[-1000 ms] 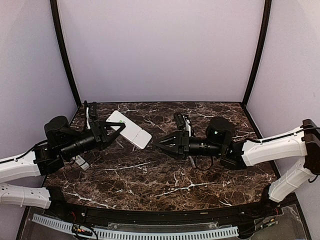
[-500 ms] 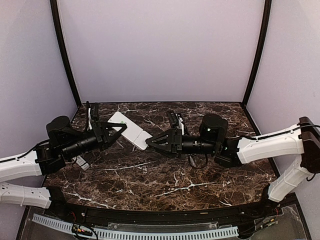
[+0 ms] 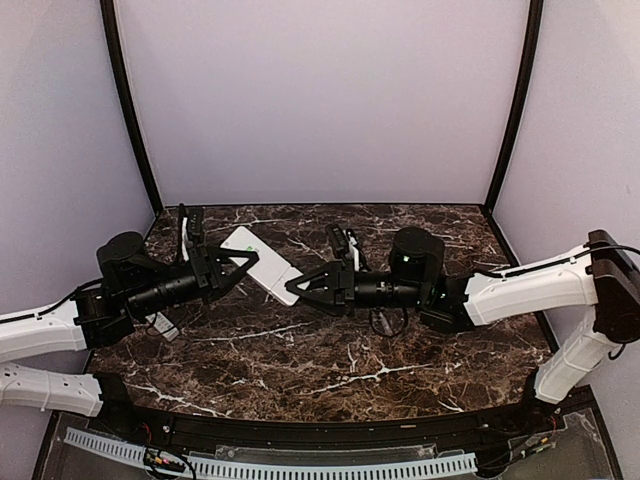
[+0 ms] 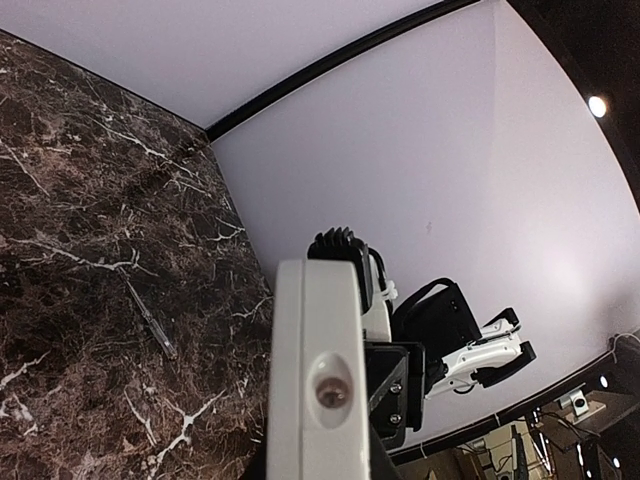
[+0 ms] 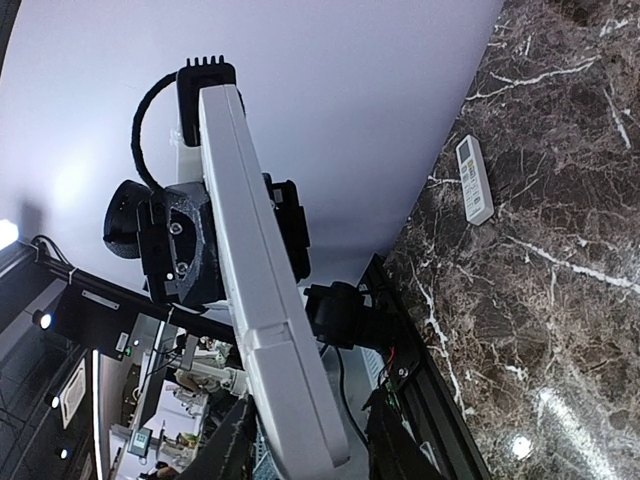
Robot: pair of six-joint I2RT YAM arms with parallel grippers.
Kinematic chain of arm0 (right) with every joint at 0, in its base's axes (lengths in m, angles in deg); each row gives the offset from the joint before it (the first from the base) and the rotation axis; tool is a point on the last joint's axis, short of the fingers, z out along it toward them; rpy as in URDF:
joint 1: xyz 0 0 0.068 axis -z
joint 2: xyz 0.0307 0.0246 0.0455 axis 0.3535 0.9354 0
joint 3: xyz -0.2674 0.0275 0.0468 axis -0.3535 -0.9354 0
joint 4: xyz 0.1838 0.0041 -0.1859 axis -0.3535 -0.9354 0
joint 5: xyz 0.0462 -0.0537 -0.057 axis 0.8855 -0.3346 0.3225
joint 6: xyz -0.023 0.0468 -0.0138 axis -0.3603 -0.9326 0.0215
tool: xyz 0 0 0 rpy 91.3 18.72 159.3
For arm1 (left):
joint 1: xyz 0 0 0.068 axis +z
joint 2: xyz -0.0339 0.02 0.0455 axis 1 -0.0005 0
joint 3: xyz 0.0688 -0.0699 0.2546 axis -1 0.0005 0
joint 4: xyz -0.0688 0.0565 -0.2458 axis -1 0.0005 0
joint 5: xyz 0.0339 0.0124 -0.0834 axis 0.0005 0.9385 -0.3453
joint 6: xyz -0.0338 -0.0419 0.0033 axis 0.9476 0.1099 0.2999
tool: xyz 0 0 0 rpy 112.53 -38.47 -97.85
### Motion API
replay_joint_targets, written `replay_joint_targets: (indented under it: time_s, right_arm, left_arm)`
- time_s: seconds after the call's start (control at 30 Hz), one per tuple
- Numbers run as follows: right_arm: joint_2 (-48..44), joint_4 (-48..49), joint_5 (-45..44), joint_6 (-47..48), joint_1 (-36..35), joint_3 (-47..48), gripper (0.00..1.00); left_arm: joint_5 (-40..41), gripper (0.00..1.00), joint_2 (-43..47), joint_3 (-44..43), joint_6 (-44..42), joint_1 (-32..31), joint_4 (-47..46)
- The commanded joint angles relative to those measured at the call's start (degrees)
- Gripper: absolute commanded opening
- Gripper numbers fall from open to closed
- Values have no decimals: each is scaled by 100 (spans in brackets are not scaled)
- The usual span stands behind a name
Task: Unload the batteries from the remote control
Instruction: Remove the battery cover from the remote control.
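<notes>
the left gripper point(image 3: 240, 269) is clamped on the white remote control point(image 3: 265, 262) and holds it up off the marble table point(image 3: 300, 350). the remote slants across the middle-left of the scene, its far end towards the back wall and its near end pointing at the right arm. in the left wrist view the remote point(image 4: 320, 370) is seen end-on, a narrow white slab with a small round dimple, and the jaws press on its sides.

the right gripper point(image 3: 302, 287) meets the remote's near end head-on. its jaws are spread part-way in a v and straddle that end. in the right wrist view its fingers point(image 5: 232, 445) stand on either side of the remote's edge point(image 5: 250, 270): one lies just beside the casing and the other stands apart with a sliver of gap. i cannot tell whether either finger presses on the casing.

the batteries cannot be made out in any view.

a black camera is mounted on the right wrist just behind the right gripper. a second black camera is mounted on the left wrist. in the right wrist view a small white remote point(image 5: 473, 178) lies flat on the marble near the wall.
</notes>
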Motion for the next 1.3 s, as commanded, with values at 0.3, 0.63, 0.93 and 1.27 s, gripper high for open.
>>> replay_joint_targets:
  time_s: [0.3, 0.63, 0.93, 1.27]
  right_arm:
    - [-68, 207, -16, -227, -38, -268, 22]
    - [-132, 186, -40, -254, -39, -354, 18]
    - [-231, 47, -77, -329, -39, -271, 26]
    - [-112, 203, -52, -363, -46, -228, 33]
  left_arm:
    - [31, 0, 192, 32, -11, 65, -242]
    - [44, 0, 226, 30, -33, 83, -206]
    - [-229, 0, 201, -56, -574, 83, 9]
    - [-471, 0, 150, -14, -633, 83, -176]
